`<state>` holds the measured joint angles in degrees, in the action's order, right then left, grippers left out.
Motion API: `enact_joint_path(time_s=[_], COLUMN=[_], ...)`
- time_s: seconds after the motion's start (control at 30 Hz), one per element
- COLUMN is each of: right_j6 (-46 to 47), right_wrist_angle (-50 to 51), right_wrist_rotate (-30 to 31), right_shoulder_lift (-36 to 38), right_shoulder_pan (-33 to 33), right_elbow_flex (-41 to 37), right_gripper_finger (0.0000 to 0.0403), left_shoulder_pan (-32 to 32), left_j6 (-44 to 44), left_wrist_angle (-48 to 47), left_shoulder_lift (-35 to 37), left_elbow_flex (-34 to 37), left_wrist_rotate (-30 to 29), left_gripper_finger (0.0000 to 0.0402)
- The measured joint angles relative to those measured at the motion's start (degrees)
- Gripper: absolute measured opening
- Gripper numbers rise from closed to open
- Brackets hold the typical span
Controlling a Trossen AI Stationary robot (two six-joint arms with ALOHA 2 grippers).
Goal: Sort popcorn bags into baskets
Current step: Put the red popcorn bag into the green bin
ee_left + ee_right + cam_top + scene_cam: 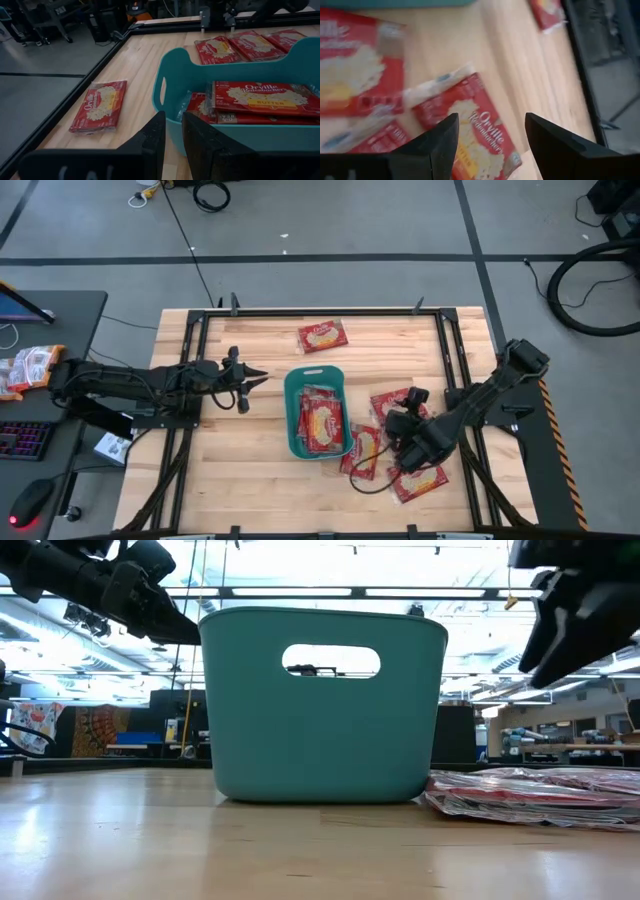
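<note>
**Bags in the bin, more beside it**

We see the wooden table [250, 470] first, then the teal basket [315, 412] near its middle, holding several popcorn bags [322, 423] stacked flat. More bags lie just right of the basket — a loose cluster [395, 450] under our right arm — and one bag [322, 336] sits alone toward the far edge. The right gripper [398, 442] hangs over that cluster, fingers partly open, empty. The left gripper [258, 379] hovers left of the basket — fingers narrow, a slim gap between them, gripping nothing.
</note>
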<state>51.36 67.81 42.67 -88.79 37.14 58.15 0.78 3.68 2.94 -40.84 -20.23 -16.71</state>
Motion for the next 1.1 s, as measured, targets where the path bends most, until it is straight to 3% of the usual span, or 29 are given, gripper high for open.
enact_joint_path(time_s=[0.13,0.37,0.77,1.1], right_j6=[-5.43,-6.04,-5.9,-7.64], right_wrist_angle=[-1.32,-4.6,-6.27,-9.7], right_wrist_rotate=[-3.22,-8.13,-8.46,-7.95], right_shoulder_lift=[0.01,-4.48,-13.04,-13.29], right_shoulder_pan=[1.01,1.06,1.01,-0.47], right_elbow_flex=[-1.82,-6.6,-7.19,-8.51], right_gripper_finger=[0.0234,0.0234,0.0234,0.0229], left_shoulder_pan=[0.01,0.02,0.02,0.02], left_j6=[-0.04,-0.02,-0.02,-0.04], left_wrist_angle=[0.01,-0.01,-0.22,-0.28], left_shoulder_lift=[0.0,0.0,0.0,0.0], left_elbow_flex=[0.0,0.0,0.0,0.0], left_wrist_rotate=[0.0,0.0,0.02,0.0], left_gripper_finger=[0.0069,0.0069,0.0069,0.0069])
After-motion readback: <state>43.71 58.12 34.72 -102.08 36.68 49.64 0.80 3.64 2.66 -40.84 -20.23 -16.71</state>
